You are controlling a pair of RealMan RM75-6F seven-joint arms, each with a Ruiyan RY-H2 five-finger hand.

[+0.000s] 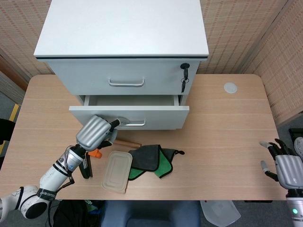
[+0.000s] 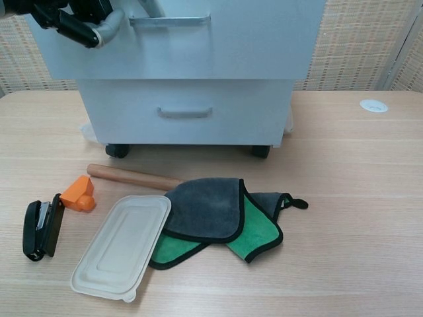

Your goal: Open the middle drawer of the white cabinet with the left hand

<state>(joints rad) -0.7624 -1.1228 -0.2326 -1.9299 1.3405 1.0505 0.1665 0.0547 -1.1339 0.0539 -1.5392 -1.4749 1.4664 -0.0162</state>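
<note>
The white cabinet (image 1: pixel 123 33) stands at the back of the table. Its middle drawer (image 1: pixel 156 113) is pulled out, and its empty inside shows from above. My left hand (image 1: pixel 97 131) grips the left end of the drawer's metal handle (image 1: pixel 135 124) with its fingers hooked around it. In the chest view the same left hand (image 2: pixel 73 16) sits at the top left, beside the handle (image 2: pixel 170 21) on the drawer front (image 2: pixel 231 46). My right hand (image 1: pixel 286 168) hovers above the table's right front edge, fingers spread and holding nothing.
In front of the cabinet lie a wooden rod (image 1: pixel 127 143), an orange piece (image 1: pixel 96 153), a black stapler (image 1: pixel 85 166), a beige lidded box (image 1: pixel 117 171) and a grey-green cloth (image 1: pixel 152 160). A key (image 1: pixel 184 79) hangs in the top drawer's lock. A white disc (image 1: pixel 230 87) sits at the back right.
</note>
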